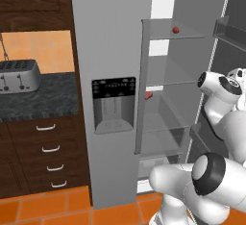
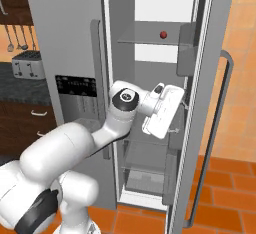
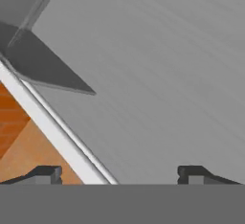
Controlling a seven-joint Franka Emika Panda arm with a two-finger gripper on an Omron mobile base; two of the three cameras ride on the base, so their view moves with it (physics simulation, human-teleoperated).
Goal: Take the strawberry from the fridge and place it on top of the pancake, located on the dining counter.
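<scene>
Reaching toward strawberry [image 2: 163, 35] on fridge [image 1: 115, 36] shelf, gripper [image 3: 119, 174] jaws spread wide, empty; likely light, soft, bruisable — pinching gently across middle.

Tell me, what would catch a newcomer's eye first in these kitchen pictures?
Probably the tall grey fridge with one door swung open, and the white robot arm reaching into it at mid-height. A tiny dark-red strawberry sits alone on an upper shelf, above the arm's hand. In the hand view the gripper is open, with nothing between its fingertips.
</scene>
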